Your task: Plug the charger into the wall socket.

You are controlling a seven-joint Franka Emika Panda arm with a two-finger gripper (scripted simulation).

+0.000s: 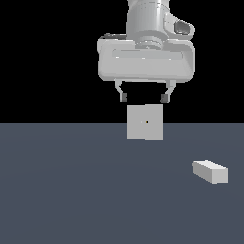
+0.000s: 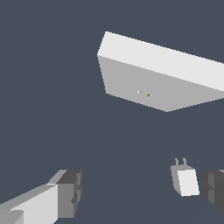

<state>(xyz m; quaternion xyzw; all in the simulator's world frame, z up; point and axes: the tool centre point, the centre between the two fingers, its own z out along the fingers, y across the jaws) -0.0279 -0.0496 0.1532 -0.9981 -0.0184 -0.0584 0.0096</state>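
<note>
The charger (image 1: pixel 210 171) is a small light-grey block lying on the dark floor at the exterior view's right, apart from everything. The wall socket (image 1: pixel 145 122) is a flat upright light-grey square panel with a tiny dark dot at its centre. My gripper (image 1: pixel 144 98) hangs open and empty just above the socket's top edge, well above the floor. In the wrist view the socket (image 2: pixel 153 74) shows two small dots on its face. The charger (image 2: pixel 186 180) shows two prongs pointing toward the socket and lies close to one finger (image 2: pixel 213 189). The gripper (image 2: pixel 142 192) holds nothing.
The dark grey-blue floor (image 1: pixel 71 190) stretches flat all around. Nothing else stands on it; the background above the horizon is black.
</note>
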